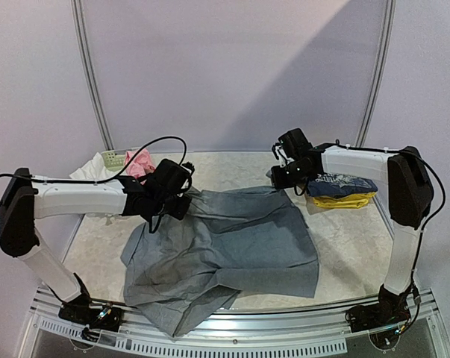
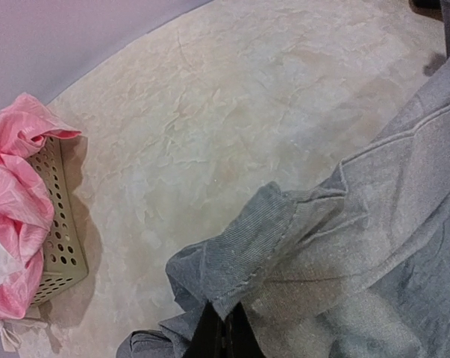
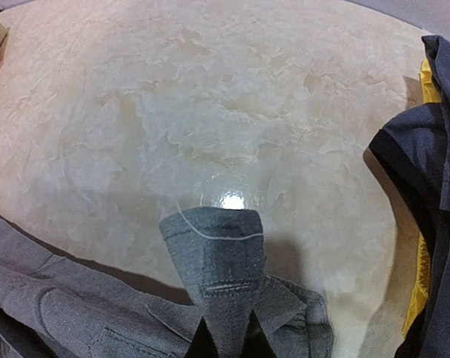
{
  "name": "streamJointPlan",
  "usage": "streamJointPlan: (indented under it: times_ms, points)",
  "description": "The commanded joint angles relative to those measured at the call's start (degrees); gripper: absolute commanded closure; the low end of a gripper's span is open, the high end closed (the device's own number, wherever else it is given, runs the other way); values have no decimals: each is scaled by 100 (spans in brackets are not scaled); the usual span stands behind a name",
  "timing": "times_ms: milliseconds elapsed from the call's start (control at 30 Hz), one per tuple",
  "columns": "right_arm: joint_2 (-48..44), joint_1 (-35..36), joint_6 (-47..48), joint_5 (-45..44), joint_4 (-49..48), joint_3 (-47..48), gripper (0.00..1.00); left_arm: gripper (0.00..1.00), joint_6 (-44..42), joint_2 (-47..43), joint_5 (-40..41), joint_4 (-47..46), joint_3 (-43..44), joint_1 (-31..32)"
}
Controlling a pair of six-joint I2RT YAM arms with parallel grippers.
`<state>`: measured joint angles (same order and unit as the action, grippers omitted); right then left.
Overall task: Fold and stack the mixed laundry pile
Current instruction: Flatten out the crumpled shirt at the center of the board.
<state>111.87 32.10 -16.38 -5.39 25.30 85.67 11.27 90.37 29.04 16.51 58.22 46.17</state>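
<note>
Nearest the viewer, at the lower centre of the top view, the legs of the grey trousers (image 1: 232,242) spilled to the near rail of the table (image 1: 344,246), between the two arm bases. The rest of the garment lay spread across the middle of the frame, its far edge raised at two points. At centre left the left gripper (image 1: 183,207) was clamped on that edge; its wrist view showed a bunched, ribbed fold of grey cloth nipped between closed fingers. At upper centre right the right gripper (image 1: 277,179) was likewise closed on the cloth, with a stitched waistband tab standing up between its fingers. The step in hand appeared to be spreading the trousers flat by the waist before a first fold. The next move would probably call for both arms to let go of that edge, though the lower left of the cloth lay rumpled and overlapped. At the right of the frame a navy printed tee (image 1: 342,183) rested folded on a yellow piece (image 1: 345,200), seemingly the start of the stack. At upper left a pink piece (image 1: 140,162) and a white piece (image 1: 90,170) lay unfolded in and around the pale-green basket (image 1: 114,158). Both wrist views show the fingertips at their bottom edge. The left arm hid part of the white piece, the right arm hid the stack's left corner, and the tee's print was too small to read.
</note>
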Motion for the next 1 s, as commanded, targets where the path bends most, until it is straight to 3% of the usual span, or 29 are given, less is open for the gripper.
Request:
streamJointPlan:
  times_ms: [0, 267, 467, 667, 833, 967]
  points:
    - [359, -135, 164, 147, 33, 352, 100, 100, 129, 252, -244, -234, 21, -197]
    - [727, -193, 319, 192, 103, 614, 94, 100, 170, 601, -406, -411, -12, -368]
    - [848, -265, 416, 342, 237, 833, 76, 100, 165, 745, -507, -481, -8, -448]
    - [574, -275, 469, 802, 249, 811, 43, 100, 217, 830, -540, -536, -41, -486]
    - [220, -279, 389, 898, 138, 515, 32, 100, 285, 817, -492, -526, -118, -504]
    - [88, -279, 282, 1139, 62, 300, 31, 100, 376, 787, -310, -460, -170, -517]
